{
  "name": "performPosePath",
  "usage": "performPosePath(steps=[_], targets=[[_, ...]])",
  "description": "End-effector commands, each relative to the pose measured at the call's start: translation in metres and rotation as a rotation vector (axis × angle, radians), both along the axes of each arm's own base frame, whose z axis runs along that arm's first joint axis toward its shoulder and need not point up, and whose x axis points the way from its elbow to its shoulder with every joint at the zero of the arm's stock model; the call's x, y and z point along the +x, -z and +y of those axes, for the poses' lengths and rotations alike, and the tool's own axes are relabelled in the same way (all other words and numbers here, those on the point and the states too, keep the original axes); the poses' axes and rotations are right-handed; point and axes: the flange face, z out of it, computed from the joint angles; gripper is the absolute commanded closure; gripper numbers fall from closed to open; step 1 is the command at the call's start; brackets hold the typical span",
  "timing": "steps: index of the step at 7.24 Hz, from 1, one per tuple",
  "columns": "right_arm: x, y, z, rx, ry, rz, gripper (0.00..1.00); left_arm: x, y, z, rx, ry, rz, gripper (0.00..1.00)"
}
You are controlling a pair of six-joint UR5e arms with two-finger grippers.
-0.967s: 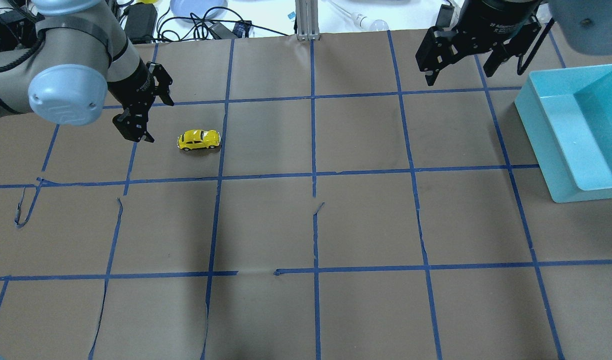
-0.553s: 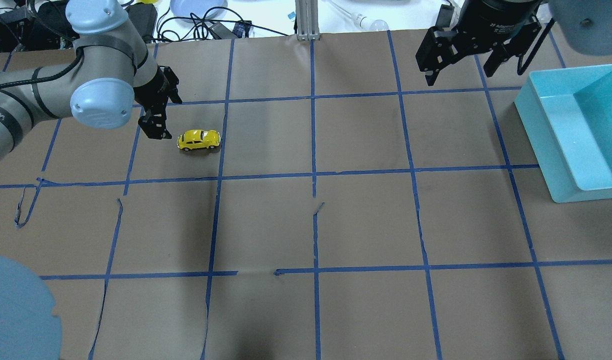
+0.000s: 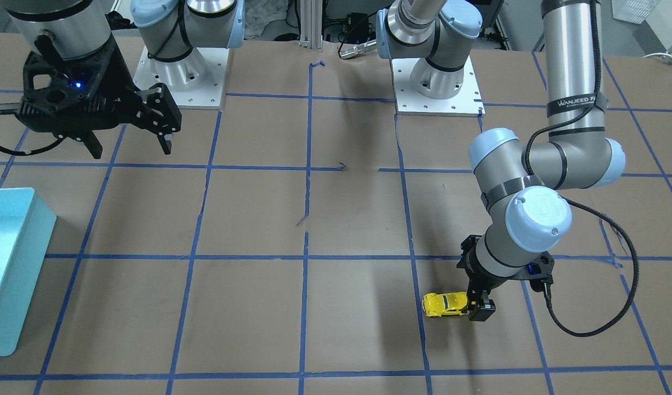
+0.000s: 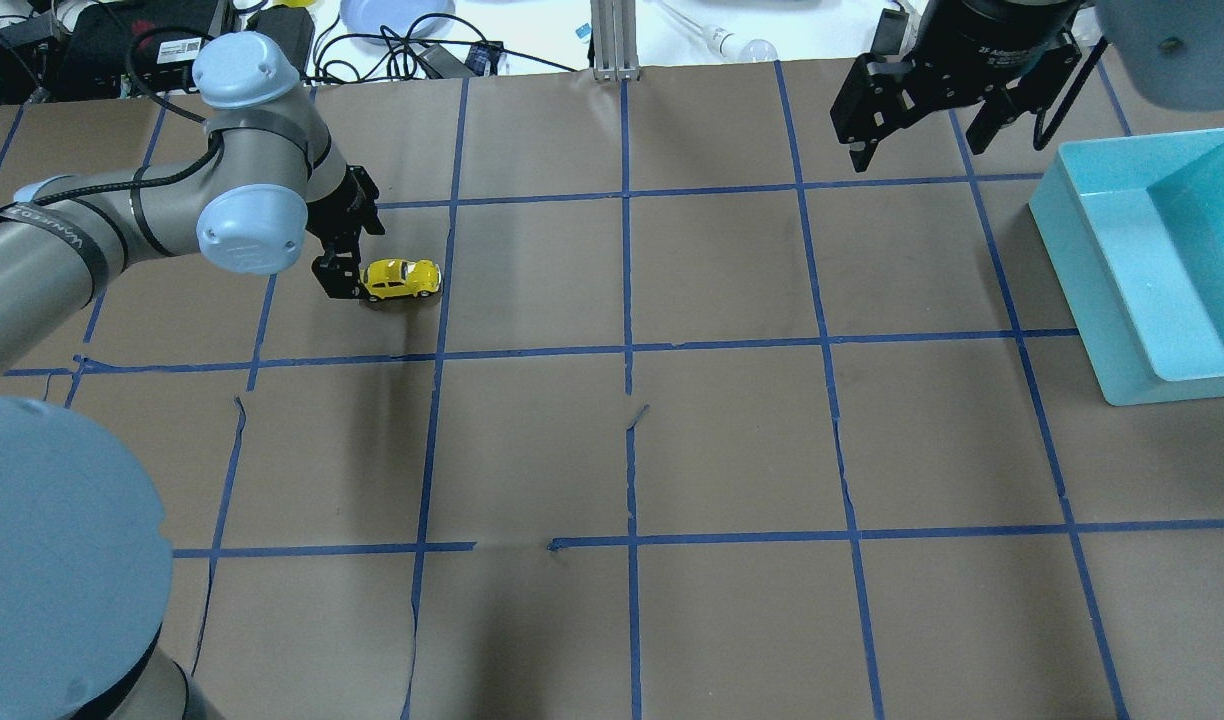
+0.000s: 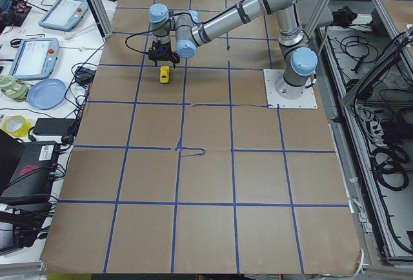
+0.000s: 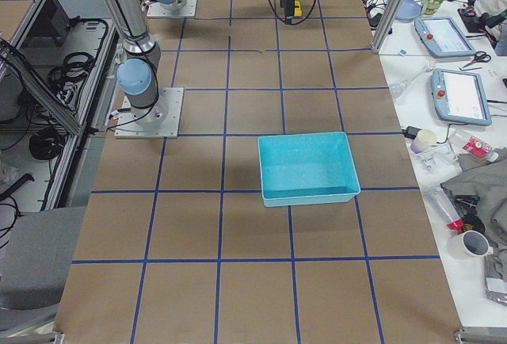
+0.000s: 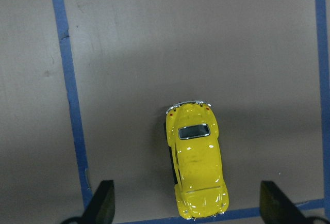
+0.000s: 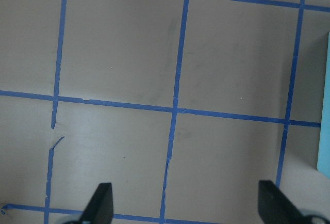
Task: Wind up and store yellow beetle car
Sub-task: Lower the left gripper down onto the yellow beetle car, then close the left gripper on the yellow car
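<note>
The yellow beetle car [image 4: 400, 279] stands on its wheels on the brown paper at the left of the table; it also shows in the front view [image 3: 444, 304]. My left gripper [image 4: 350, 260] is open and hangs just over the car's left end, not touching it. In the left wrist view the car [image 7: 197, 162] lies lengthwise between the two spread fingertips [image 7: 103, 203], with a gap on both sides. My right gripper [image 4: 917, 135] is open and empty, high at the back right; it also shows in the front view [image 3: 130, 145].
A teal bin [image 4: 1072, 290] stands empty at the table's right edge, also in the front view [image 3: 6, 269]. Blue tape lines grid the paper. Cables, a plate and devices lie beyond the far edge [image 4: 392, 25].
My left arm has swung right and come down, from a car's length away from the car to right over its end. The car and the right arm have not moved.
</note>
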Motion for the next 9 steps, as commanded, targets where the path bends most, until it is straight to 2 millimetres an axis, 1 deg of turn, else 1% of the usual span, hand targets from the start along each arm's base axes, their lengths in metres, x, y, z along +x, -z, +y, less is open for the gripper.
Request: performPosePath(steps=[1,2,4,5,6,7,9], targets=[[0.000,0.000,0.000,0.000,0.000,0.001,0.00,0.000,0.024,-0.004,0.030,-0.018,0.002,0.00],[0.000,0.000,0.000,0.000,0.000,0.002,0.00,0.001,0.029,-0.005,0.036,-0.017,0.002,0.00],[0.000,0.000,0.000,0.000,0.000,0.002,0.00,0.001,0.032,-0.009,0.006,-0.015,0.000,0.00],[0.000,0.000,0.000,0.000,0.000,0.001,0.00,0.001,0.036,-0.009,0.013,-0.015,0.000,0.00],[0.000,0.000,0.000,0.000,0.000,0.001,0.00,0.002,0.037,-0.010,0.011,-0.014,-0.005,0.00],[0.000,0.000,0.000,0.000,0.000,0.001,0.00,0.002,0.037,-0.010,0.006,-0.012,-0.007,0.25],[0.000,0.000,0.000,0.000,0.000,0.001,0.00,0.001,0.035,-0.011,0.003,-0.017,-0.002,0.84]])
